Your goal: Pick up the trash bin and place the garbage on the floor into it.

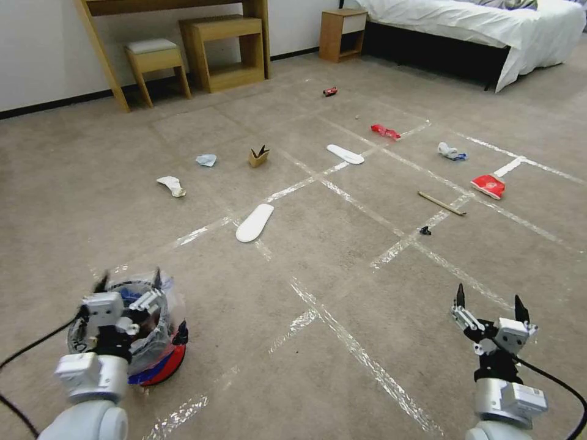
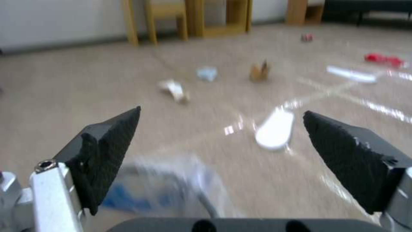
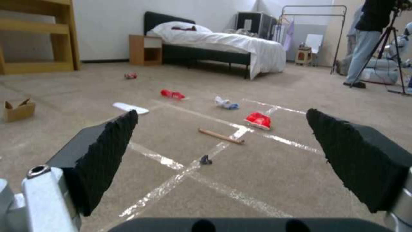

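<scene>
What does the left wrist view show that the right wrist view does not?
Left wrist view: the open left claw above the bin, the near slipper, a white tissue and a pale blue tissue.
Right wrist view: the open right claw, the stick, a red packet, a black scrap and the bed.
Both: the carton, the far slipper, the red wrapper, the can and the taped floor.
</scene>
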### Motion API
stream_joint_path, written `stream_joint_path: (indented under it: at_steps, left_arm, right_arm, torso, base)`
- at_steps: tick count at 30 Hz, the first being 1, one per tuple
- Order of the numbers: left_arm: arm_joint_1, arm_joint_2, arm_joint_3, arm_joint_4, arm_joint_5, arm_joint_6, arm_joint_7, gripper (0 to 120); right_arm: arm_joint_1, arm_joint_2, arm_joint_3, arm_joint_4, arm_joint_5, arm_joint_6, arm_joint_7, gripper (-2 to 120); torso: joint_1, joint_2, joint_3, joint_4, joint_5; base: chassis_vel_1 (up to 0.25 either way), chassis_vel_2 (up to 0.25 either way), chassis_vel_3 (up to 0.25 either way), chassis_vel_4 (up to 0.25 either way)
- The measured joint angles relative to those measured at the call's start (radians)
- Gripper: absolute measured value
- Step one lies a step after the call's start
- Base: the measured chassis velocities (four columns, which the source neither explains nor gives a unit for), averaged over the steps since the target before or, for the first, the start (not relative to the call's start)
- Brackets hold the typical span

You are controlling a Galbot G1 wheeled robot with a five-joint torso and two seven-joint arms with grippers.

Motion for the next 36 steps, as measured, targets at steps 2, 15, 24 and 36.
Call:
stream_joint_path:
  at_steps: [2,15,24,36]
  left_arm:
    - [-0.010,-0.002,0.002,0.018,-0.001,0.010,0.007,100]
    - [-0.014,-0.002,0.016,0.003,-0.009,0.040,0.021,100]
    - [0.012,0.010,0.020,-0.008,-0.008,0.037,0.021,100]
    - [0.030,0.006,0.016,-0.033,-0.006,0.035,0.021,100]
  right_arm:
    - [-0.001,0.000,0.000,0.001,0.000,0.001,0.000,100]
    - [0.006,-0.023,-0.041,0.040,0.034,-0.022,-0.030,100]
    - [0.026,-0.062,-0.054,0.064,0.081,-0.039,-0.026,100]
    - [0.014,-0.070,-0.046,0.060,0.086,-0.025,-0.035,100]
  torso:
    - [0.000,0.000,0.000,0.0001,-0.0003]
    - [0.000,0.000,0.000,0.0001,0.0003]
    - [0.000,0.000,0.000,0.0001,0.0003]
    - [0.000,0.000,0.000,0.0000,0.0004]
  base:
    - [0.000,0.000,0.000,0.000]
    - [0.000,0.000,0.000,0.000]
    - [0.000,0.000,0.000,0.000]
    - [0.000,0.000,0.000,0.000]
